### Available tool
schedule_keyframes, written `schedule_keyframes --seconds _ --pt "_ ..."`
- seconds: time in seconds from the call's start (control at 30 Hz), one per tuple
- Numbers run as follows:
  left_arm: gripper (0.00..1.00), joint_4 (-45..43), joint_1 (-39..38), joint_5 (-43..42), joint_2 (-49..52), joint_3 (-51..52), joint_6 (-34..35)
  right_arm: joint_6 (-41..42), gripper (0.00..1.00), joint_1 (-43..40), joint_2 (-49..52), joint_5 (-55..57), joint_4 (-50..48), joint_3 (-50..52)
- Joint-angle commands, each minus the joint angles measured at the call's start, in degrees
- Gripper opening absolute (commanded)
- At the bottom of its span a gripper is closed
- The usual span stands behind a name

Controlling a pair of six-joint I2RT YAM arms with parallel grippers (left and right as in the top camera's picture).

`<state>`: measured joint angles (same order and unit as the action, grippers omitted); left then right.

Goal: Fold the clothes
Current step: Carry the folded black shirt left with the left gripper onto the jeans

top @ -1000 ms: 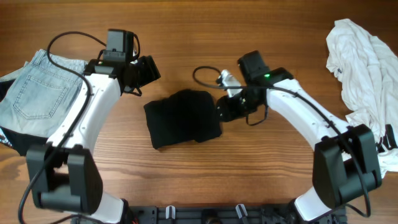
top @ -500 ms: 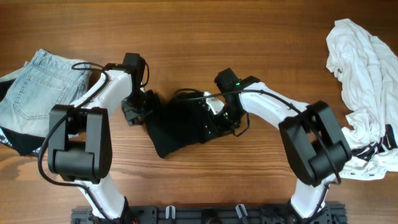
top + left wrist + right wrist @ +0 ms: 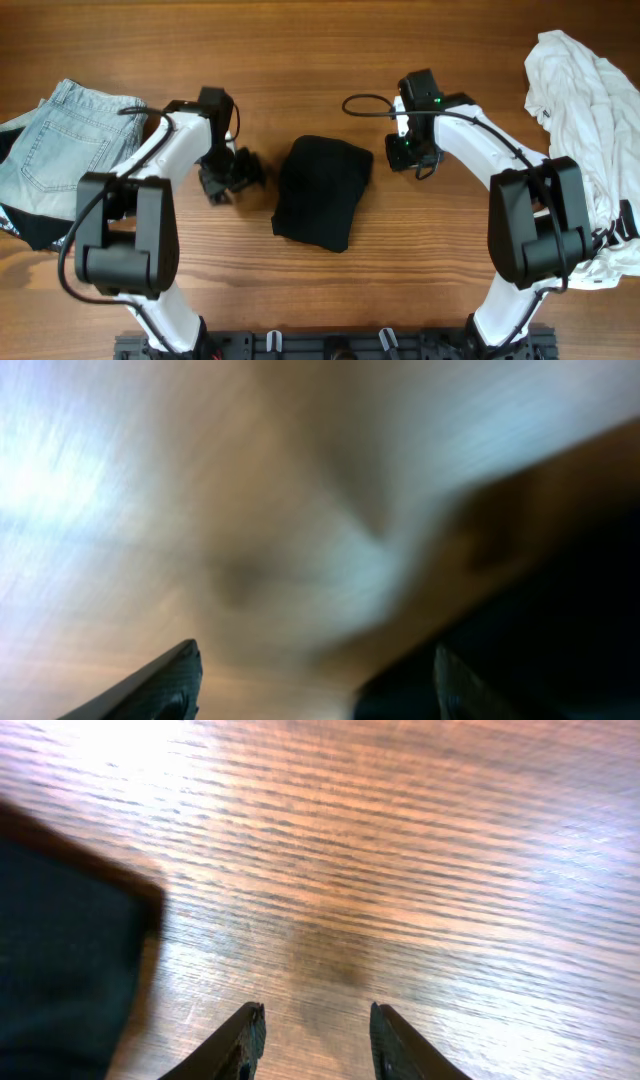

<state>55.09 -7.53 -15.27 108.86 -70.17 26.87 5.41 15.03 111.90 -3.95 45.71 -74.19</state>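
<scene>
A folded black garment lies at the table's middle. My left gripper sits just left of it, open and empty; the left wrist view is blurred, with the dark cloth at its right. My right gripper is just right of the garment's top corner, open and empty; its fingers hover over bare wood, with the black garment at the left edge.
Folded light blue jeans lie at the far left over a dark item. A crumpled pile of white clothing lies at the far right. A cable loops near the right arm.
Both grippers let go of the black garment and drew back to its sides. The garment now lies narrower and turned, as a compact fold.
</scene>
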Motion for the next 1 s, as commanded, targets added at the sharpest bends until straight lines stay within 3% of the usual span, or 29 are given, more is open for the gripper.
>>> schedule_keyframes --seconds 0.0,0.1,0.4,0.53,0.6,0.67,0.8,0.97 --pt "0.85 -9.92 -0.13 -11.72 -4.68 -2.40 -2.97 0.79 0.40 0.74 -7.78 2.60 1.57 -2.80" --pt "1.00 -15.63 -0.13 -13.86 -4.11 -2.38 -4.20 1.20 0.41 0.74 -14.05 2.62 2.14 -2.80" --pt "1.00 -17.18 -1.79 -17.99 4.48 -2.05 -7.69 2.12 0.45 0.74 -19.12 0.04 3.96 -2.78" --pt "0.95 -17.49 -6.01 -21.77 9.33 -2.05 -10.25 2.23 0.45 0.74 -19.12 0.07 4.28 -2.78" --pt "0.85 -18.21 -9.51 -21.73 10.58 -2.05 -10.40 2.23 0.44 0.74 -19.12 0.07 4.33 -2.78" --pt "0.66 -18.78 -11.67 -21.66 10.75 -2.05 -11.98 2.21 0.44 0.74 -19.12 0.07 4.50 -2.78" --pt "0.04 -19.67 -13.62 -13.16 10.71 -2.62 -11.58 2.23 0.44 0.74 -19.12 0.07 4.92 -2.78" --pt "0.04 -15.30 -7.37 -6.82 6.80 -8.26 -11.02 2.16 0.44 0.74 -19.12 0.09 5.55 -2.78"
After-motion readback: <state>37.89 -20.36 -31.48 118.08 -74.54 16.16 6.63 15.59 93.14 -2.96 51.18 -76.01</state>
